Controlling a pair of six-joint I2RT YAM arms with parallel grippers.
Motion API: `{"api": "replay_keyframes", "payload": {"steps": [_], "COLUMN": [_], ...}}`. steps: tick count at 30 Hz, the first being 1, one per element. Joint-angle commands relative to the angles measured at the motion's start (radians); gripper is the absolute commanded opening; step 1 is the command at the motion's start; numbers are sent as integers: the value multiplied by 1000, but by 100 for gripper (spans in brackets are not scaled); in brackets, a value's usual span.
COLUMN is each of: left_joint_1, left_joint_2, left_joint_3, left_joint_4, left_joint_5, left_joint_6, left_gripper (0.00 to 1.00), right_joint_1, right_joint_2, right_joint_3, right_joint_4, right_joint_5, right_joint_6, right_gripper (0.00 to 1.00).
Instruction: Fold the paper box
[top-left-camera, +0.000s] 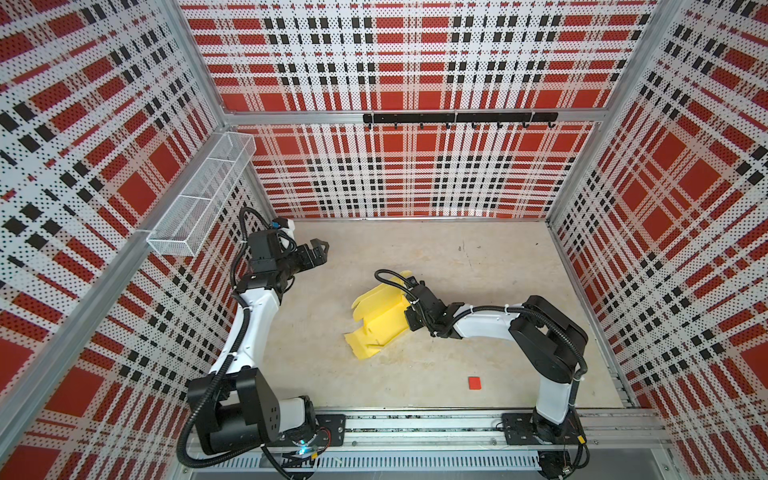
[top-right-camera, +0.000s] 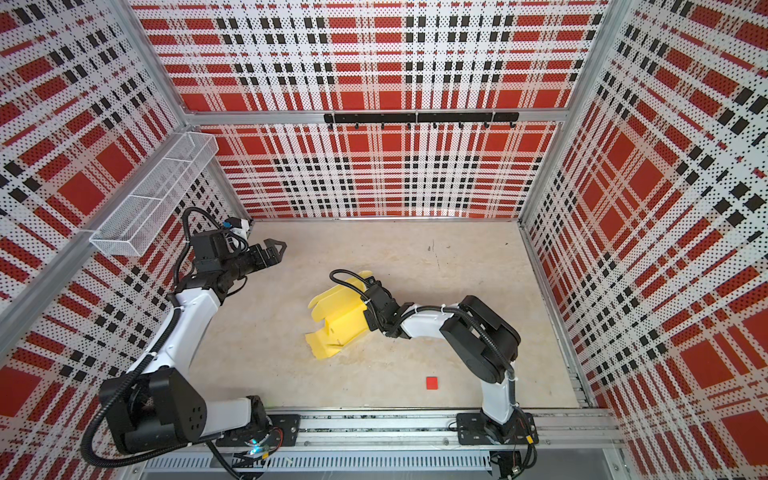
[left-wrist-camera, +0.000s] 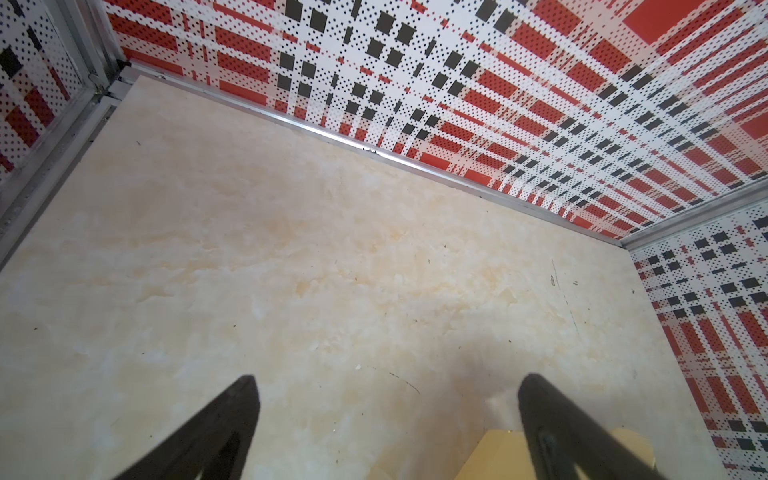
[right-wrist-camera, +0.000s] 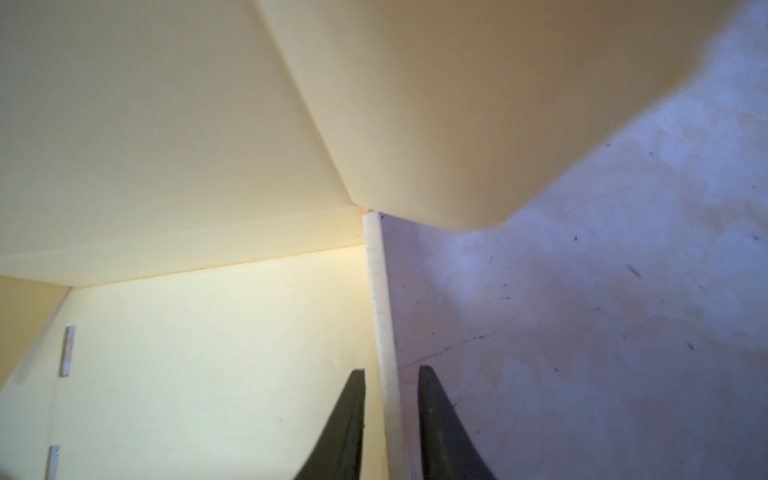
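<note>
Early yet, I judge: the paper box (top-left-camera: 380, 322) is half-raised, flaps untucked. My right pincer (right-wrist-camera: 390, 372) narrowly straddles one wall edge, unpinched; my left pincer (top-left-camera: 321, 250) gapes empty.

Robot test cell: plaid perforated walls (top-left-camera: 415, 166), aluminium frame (top-left-camera: 291, 118), base rail (top-left-camera: 415, 428).

White shells and black joint housings clad the left arm (top-left-camera: 257, 316) and right arm (top-left-camera: 482, 326); ribbed black conduit (top-left-camera: 494, 309), zip-tied white, runs behind the black, tapered left claw (top-left-camera: 323, 249) and right claw (right-wrist-camera: 390, 374)
</note>
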Motion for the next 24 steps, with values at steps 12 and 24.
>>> {"api": "replay_keyframes", "payload": {"steps": [12, 24], "left_joint_1": [-5, -108], "left_joint_2": [15, 61], "left_joint_3": [-92, -264], "left_joint_4": [183, 512], "left_joint_5": [148, 226], "left_joint_6": [-167, -465], "left_gripper": [100, 100], "right_joint_1": [-102, -326], "right_joint_2": [-221, -538], "right_joint_3": [-169, -391], "right_joint_4": [59, 96], "right_joint_5": [120, 79], "right_joint_6": [34, 73], "right_gripper": [5, 0]}}
